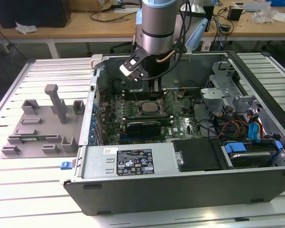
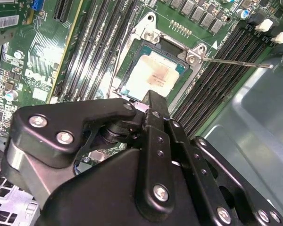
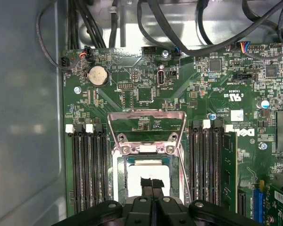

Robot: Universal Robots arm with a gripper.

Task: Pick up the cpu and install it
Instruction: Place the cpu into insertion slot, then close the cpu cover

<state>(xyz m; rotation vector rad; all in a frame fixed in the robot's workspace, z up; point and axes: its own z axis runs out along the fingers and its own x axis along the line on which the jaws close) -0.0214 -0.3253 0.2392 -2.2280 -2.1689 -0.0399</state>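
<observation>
- Computer case (image 1: 180,166): lies open, and the arm (image 1: 156,23) reaches straight down into it. Risk: the case wall sits close beside the gripper, so a sideways slip could knock it.
- Arm pose: near vertical, wrist pointing down, tool low over the board.
- Motherboard (image 3: 132,94): spreads out directly under the tool. Cables hang beyond it near the arm and could snag.
- Memory slots (image 3: 87,169): run along both sides of the gripper, near it. A drift to either side could hit the clips.
- Socket (image 3: 115,174): directly below the fingertips, with its load plate (image 3: 146,113) flipped up just beyond them. Risk: the plate could drop or get bumped.
- cpu (image 3: 134,174): lies flat inside the socket under the fingertips and looks squarely placed. If it is off its notches, downward force could bend the pins.
- Gripper (image 3: 151,181): fingers pinched narrow with nothing between them, tips over the cpu's middle. Above its top, not touching it.
- Retention lever (image 2: 236,62): thin rod standing off to one side of the gripper, unlatched.
</observation>
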